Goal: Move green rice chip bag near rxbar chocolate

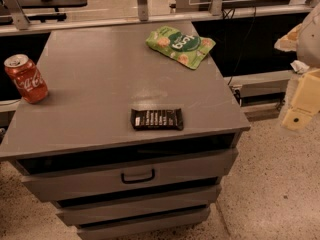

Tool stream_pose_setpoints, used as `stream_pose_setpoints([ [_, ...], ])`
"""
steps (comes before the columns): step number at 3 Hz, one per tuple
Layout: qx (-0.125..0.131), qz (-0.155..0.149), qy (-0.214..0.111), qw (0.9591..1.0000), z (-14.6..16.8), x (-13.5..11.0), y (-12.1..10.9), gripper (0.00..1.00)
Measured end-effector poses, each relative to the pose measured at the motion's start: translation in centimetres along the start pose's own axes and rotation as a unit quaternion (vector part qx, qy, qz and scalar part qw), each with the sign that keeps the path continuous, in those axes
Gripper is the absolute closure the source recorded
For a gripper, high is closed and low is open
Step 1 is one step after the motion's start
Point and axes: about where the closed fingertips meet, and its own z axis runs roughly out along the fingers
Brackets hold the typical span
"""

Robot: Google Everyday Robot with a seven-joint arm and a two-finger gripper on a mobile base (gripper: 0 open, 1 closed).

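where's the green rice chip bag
Camera view: the green rice chip bag lies at the far right corner of the cabinet top, behind the rxbar chocolate; the gripper is off to the right.

It looked like an office or lab workspace: a grey drawer cabinet stood on a speckled floor, cables hung behind its back right corner, and a metal rail ran along the back edge. The gripper hung beyond the right edge.
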Motion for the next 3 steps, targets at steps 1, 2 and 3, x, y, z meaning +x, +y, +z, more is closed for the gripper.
stream_pose_setpoints([
  [1,0.002,-0.002,-0.004,1.0,0.1,-0.2,-0.2,0.0],
  [2,0.021,0.001,-0.025,0.9995,1.4,-0.6,-2.3,0.0],
  [3,0.049,0.011,-0.082,0.9953,4.0,-1.9,-6.8,0.0],
])
